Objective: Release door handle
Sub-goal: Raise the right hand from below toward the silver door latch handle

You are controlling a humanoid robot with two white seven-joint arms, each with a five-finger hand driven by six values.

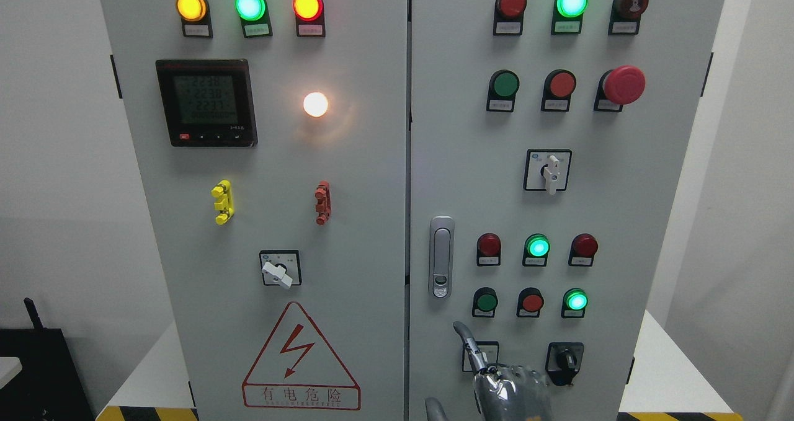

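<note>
The silver door handle [441,257] sits flush and upright on the left edge of the cabinet's right door [620,210]. My right hand [481,371] rises from the bottom edge, below the handle and apart from it. Its index finger [466,341] points up, with the tip a short way under the handle's lower end. The thumb [434,410] sticks out to the left at the bottom edge. The hand holds nothing. Both doors are shut. My left hand is out of view.
The right door carries red and green push buttons, a red emergency stop [623,85] and rotary switches [549,172] [564,362]. A meter [206,103], lit lamps, another switch [279,271] and a warning triangle [301,359] are on the left door. White wall on both sides.
</note>
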